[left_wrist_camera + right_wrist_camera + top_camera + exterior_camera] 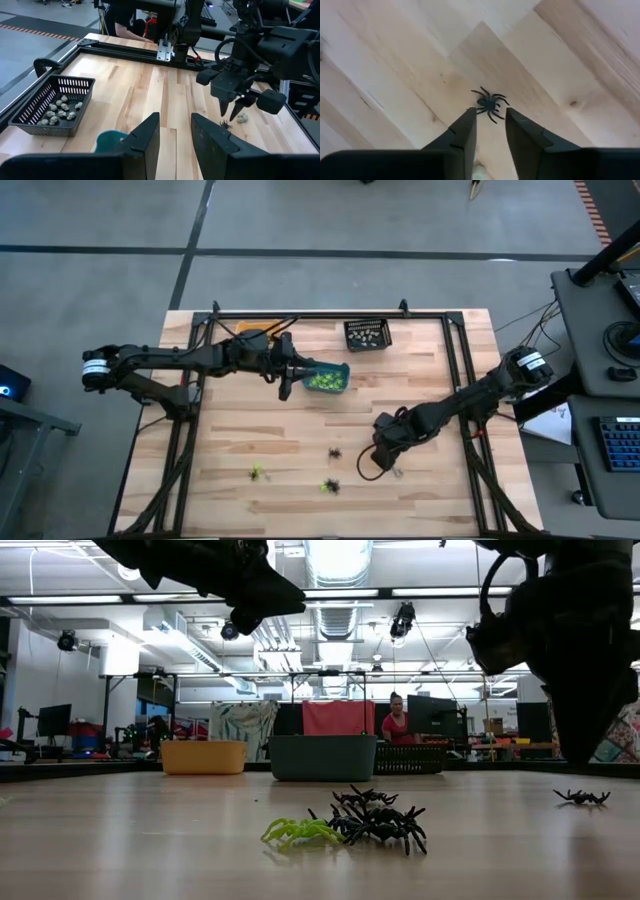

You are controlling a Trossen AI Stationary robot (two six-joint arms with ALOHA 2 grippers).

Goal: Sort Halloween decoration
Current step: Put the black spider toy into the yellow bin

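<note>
— Where is the right claw (487, 131)?

— Low over the wooden counter (420, 380), toward its right front part. Its two fingers are a little apart with nothing between them, and a black spider (489, 104) lies on the boards just beyond the tips. A pale grey-white trinket (242, 117) sits on the wood right beside it.

— And the left claw (175, 131)?

— It hangs above the teal bin (327, 377) in the middle of the counter, fingers parted by a narrow gap and holding nothing. That bin has lime green pieces (322, 382) in it.

— What about the other bins?

— A black basket (367, 334) at the back holds pale grey-white pieces (60, 109). An orange bin (203, 756) stands at the back left, half under the left arm; I can't tell what is inside it.

— Anything loose on the counter?

— Yes, toward the front. One black spider (334, 453) lies alone near the middle, a lime green one (257, 473) further front and left, and a green and black pair (329, 486) touching each other, possibly tangled, though that is hard to judge from overhead.
</note>
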